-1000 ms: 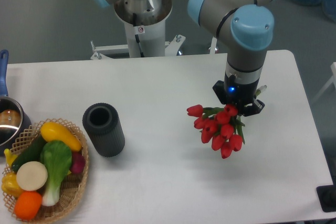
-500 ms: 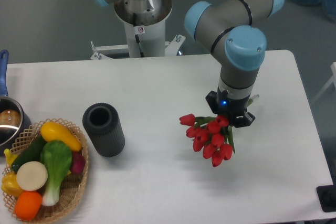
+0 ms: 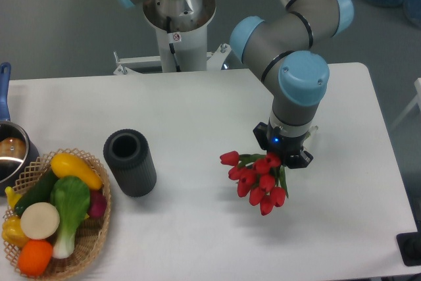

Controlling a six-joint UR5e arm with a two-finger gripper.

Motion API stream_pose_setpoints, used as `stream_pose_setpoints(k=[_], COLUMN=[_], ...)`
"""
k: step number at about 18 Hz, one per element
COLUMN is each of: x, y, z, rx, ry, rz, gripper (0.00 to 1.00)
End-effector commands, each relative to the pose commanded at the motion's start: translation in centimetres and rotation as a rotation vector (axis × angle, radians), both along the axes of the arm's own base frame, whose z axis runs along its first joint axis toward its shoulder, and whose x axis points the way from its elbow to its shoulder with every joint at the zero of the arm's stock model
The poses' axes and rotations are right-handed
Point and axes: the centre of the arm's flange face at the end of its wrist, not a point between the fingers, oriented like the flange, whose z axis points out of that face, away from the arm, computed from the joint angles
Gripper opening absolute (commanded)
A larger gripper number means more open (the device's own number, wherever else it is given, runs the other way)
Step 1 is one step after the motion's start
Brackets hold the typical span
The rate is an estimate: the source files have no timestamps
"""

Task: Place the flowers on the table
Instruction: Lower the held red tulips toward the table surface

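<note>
At the far left edge a metal pot (image 3: 9, 156) with a blue handle sits on the table (image 3: 197, 106), and just in front of it a wicker basket (image 3: 99, 228) holds toy vegetables: a yellow squash, a green-and-white leafy one, an orange piece. To the right of the basket stands a dark ribbed vase (image 3: 129, 162), upright and apart from it. Further right, past mid-table, the flowers (image 3: 256, 177) hang with red buds spread low over the white surface, stems running up under the gripper (image 3: 283, 151). The fingers themselves show beneath the wrist, and they clamp the stems.
</note>
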Motion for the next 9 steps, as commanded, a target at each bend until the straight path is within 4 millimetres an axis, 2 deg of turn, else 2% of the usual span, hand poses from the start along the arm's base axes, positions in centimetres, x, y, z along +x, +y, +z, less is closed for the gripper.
stream_pose_setpoints(k=[2, 9], x=[0.03, -0.01], y=[0.11, 0.08], z=[-0.47, -0.2], rx=[-0.003, 0.003], ry=[-0.007, -0.006], rz=[-0.002, -0.006], gripper=[0.35, 0.55])
